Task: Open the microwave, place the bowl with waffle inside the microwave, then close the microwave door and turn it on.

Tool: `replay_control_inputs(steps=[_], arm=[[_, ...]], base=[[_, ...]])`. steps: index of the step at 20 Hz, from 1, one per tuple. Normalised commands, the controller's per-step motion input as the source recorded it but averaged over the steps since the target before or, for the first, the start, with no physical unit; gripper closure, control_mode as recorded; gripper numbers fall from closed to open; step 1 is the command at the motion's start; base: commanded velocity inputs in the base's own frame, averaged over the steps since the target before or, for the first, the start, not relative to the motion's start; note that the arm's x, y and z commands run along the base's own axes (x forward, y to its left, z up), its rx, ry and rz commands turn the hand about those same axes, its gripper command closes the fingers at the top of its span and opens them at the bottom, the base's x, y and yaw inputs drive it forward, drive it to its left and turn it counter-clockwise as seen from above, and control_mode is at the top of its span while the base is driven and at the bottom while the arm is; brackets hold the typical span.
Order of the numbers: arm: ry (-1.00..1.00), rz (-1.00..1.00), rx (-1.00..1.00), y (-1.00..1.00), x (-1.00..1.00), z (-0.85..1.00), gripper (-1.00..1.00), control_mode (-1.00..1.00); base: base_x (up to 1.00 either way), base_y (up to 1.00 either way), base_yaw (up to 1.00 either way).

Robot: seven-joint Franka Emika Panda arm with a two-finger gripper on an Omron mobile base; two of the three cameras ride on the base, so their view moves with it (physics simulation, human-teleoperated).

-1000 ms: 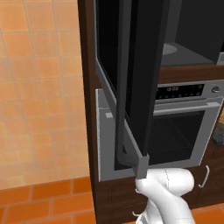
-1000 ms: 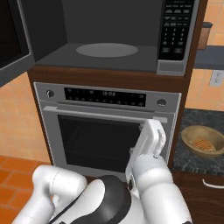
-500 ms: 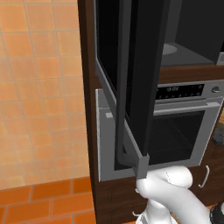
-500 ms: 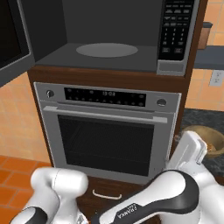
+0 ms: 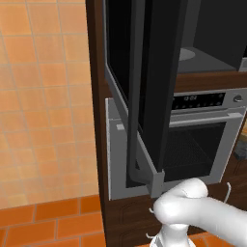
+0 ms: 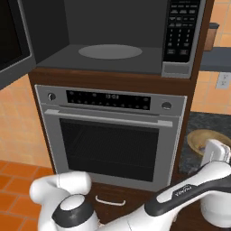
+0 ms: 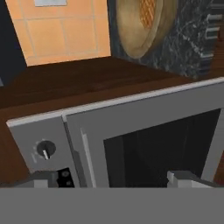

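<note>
Your gripper [image 7: 113, 179] has its fingers spread, empty; the bowl [image 6: 208, 140] looks rigid, thick-rimmed; pinch its rim, keeping the loose waffle [image 7: 148, 11] level.

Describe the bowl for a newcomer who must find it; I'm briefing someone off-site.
Start at the silver oven under the open microwave. On the dark speckled counter to its right sits the bowl: round, tan-brown, thick-rimmed, holding a grid-patterned waffle.

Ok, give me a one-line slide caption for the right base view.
Microwave door swung open, cavity of the microwave empty; arm reaching right toward the bowl on the dark counter.
</note>
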Motion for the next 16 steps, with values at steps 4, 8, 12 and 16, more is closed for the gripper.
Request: replay_control_inputs(steps=[4,8,12,16], arm=[[0.15,0.03,-0.15,-0.45,0.52,-0.48,-1.0,-1.0],[0.22,0.0,-0.07,-0.15,0.57,-0.14,-1.0,-1.0],[0.27,0.0,-0.01,-0.32,0.54,-0.15,-1.0,-1.0],[0.31,-0.04,0.0,-0.4,0.54,-0.29,-1.0,-1.0]], base=[[0.0,0.0,0.0],[0.0,0.0,0.0],[0.0,0.0,0.0],[0.0,0.0,0.0]])
